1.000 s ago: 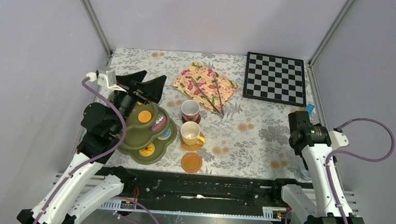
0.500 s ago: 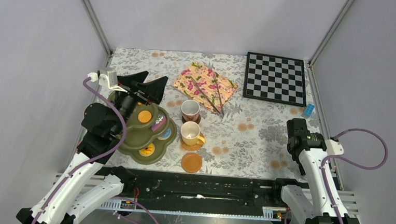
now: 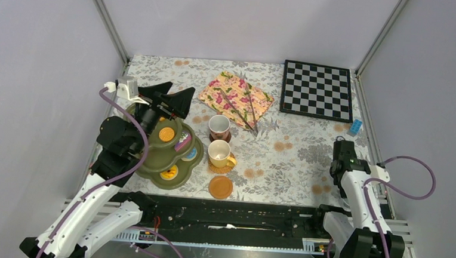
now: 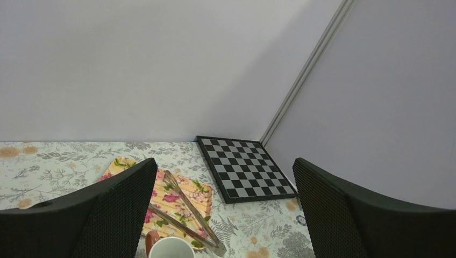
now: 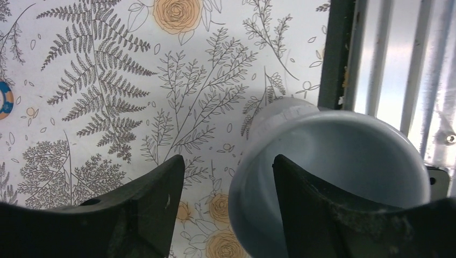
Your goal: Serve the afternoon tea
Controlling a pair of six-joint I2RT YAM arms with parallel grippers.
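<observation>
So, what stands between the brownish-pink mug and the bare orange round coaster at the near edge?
The yellow mug stands there, in line between the brownish-pink mug and the bare orange round coaster. The top external view shows this.

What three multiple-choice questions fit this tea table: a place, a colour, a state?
1. The metal tongs lie on: A the chessboard; B the floral cloth; C the green stand.
2. The mug at the right hand is: A yellow; B pink; C pale blue.
3. The left hand is: A open and empty; B shut on a biscuit; C shut on a mug.
Answers: 1 B, they cross it; 2 C, pale blue rim in the right wrist view; 3 A, fingers wide apart, nothing between.
</observation>
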